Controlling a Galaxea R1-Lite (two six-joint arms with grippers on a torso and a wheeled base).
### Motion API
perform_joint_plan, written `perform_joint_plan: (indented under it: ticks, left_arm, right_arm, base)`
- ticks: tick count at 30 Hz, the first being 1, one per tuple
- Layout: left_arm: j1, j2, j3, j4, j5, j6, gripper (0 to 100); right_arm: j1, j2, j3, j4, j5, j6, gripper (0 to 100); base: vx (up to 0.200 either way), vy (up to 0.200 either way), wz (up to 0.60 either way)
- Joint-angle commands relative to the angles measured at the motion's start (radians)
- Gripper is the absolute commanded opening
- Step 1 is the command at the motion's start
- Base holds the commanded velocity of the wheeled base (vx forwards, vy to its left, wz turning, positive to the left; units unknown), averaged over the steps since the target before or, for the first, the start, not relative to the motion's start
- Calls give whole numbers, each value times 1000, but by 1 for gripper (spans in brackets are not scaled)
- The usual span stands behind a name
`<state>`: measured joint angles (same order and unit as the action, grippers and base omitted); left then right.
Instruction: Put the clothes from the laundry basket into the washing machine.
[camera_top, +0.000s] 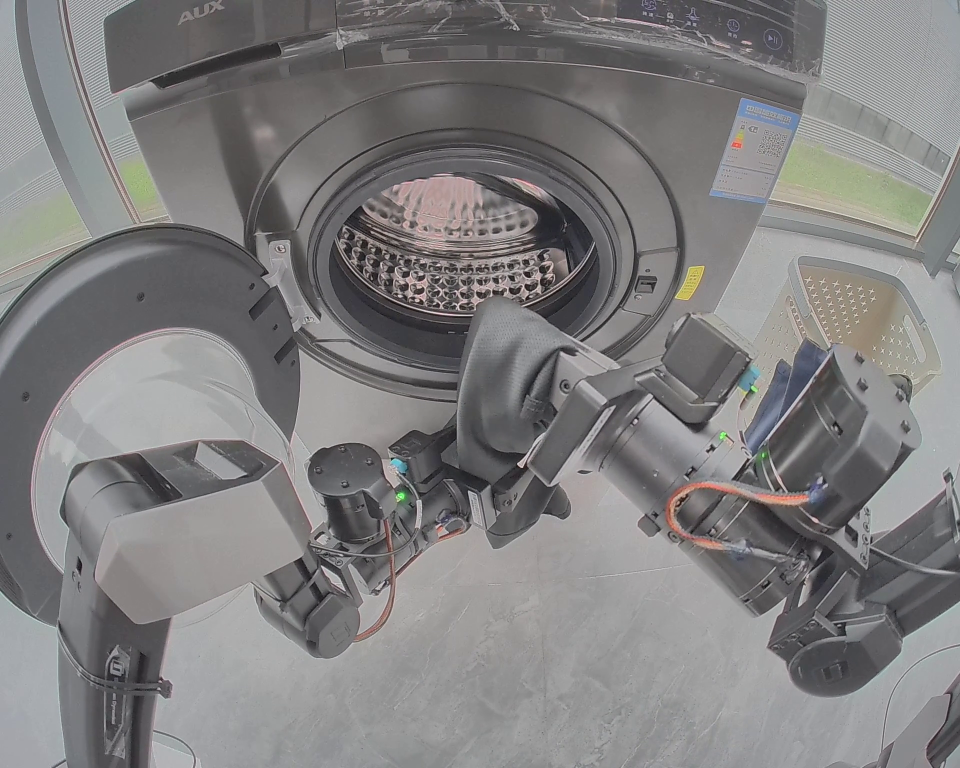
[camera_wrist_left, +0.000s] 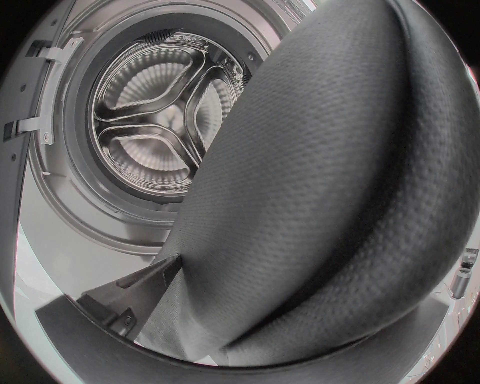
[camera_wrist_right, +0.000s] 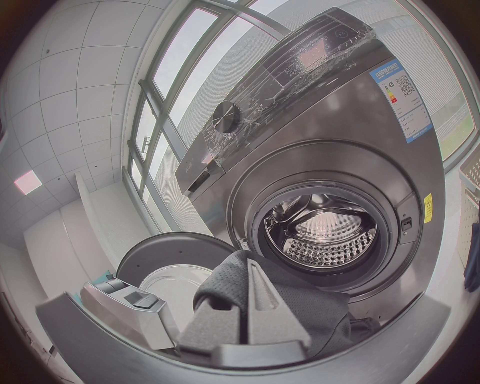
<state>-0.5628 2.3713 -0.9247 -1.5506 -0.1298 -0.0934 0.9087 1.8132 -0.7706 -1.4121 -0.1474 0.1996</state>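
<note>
- Grey garment sits at frame centre in head view, bunched between both arms. Its top edge overlaps the lower rim of the washing machine port, so it's not inside yet.
- Key relation: drum opening lies just up-frame of and behind the bundle. Judged next move is to close the left gripper on the garment, then let go with the right.
- Garment's long axis runs approx. top-to-bottom in head view, upper end nearest the port, lower end hanging toward the floor.
- Right gripper enters from the right of frame and is clenched on the garment's right side. In right wrist view its two fingers sit close together w/ fabric wrapped over them.
- Left gripper is below the bundle, lower centre of frame, under the cloth. It's open, not clamped.
- Right arm is the nearer one to the port; left is lower and further back.
- Door is swung wide open at left of frame, off the path.
- Likely snag: hanging lower end could catch on the rim.
- Laundry basket stands at right of frame, beside the machine. Blue cloth shows at its near edge, partly behind the right arm, so more is left to load.
</note>
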Motion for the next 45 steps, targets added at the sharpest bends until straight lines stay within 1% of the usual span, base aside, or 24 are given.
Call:
perform_joint_plan:
  ticks: [1,8,9,13,16,17,18,19,20,22,24,28,30,34,35,36,41,42,45]
  left_arm:
    - [-3,31,-51,0,24,3,100]
    - [-9,26,-72,0,35,3,100]
    - [-11,26,-72,-2,35,3,0]
    - [-11,19,-85,-2,39,-2,0]
    - [-3,9,-114,-2,70,-9,0]
    - [-3,9,-114,-2,70,-9,0]
    - [3,-14,-120,0,87,-12,0]
    - [3,-14,-120,0,87,-12,0]
    - [11,-49,-105,0,88,-19,0]
    - [12,-78,-79,0,91,-25,0]
    - [11,-129,-31,0,91,-40,0]
    - [3,-218,43,0,93,-55,0]
    - [-5,-268,87,0,91,-57,0]
    - [-26,-356,185,-2,90,-57,0]
    - [-26,-356,185,-2,90,-57,0]
    - [-28,-402,233,-2,87,-60,0]
    - [-26,-481,317,-2,76,-66,0]
    - [-26,-494,326,-2,76,-66,0]
    - [-25,-494,323,-2,79,-65,0]
  right_arm:
    - [15,-8,22,1,0,11,0]
    - [21,6,30,-1,0,11,0]
    - [21,9,27,-1,0,11,0]
    - [9,11,31,-1,0,11,0]
    - [-1,2,47,-1,0,15,0]
    - [-1,2,47,-1,0,15,0]
    - [-28,-5,65,-1,0,17,0]
    - [-28,-5,65,-1,0,17,0]
    - [-88,-2,82,-1,0,17,0]
    - [-129,6,97,-14,5,15,0]
    - [-160,8,129,-14,12,17,0]
    - [-177,40,165,-16,12,17,0]
    - [-180,80,162,-22,9,14,0]
    - [-200,158,149,-76,8,3,0]
    - [-200,158,149,-76,8,3,0]
    - [-205,198,149,-100,9,1,0]
    - [-202,233,159,-128,11,0,0]
    - [-200,233,160,-128,11,-3,100]
    - [-198,233,163,-126,12,-29,100]
  base:
    - [0,0,0]
    - [0,0,0]
    - [0,0,0]
    - [0,0,0]
    - [0,0,0]
    - [0,0,0]
    - [0,0,0]
    - [0,0,0]
    - [0,0,0]
    - [0,0,0]
    - [0,0,0]
    - [0,0,0]
    - [0,0,0]
    - [0,0,0]
    - [0,0,0]
    - [0,0,0]
    - [0,0,0]
    - [0,0,0]
    - [0,0,0]
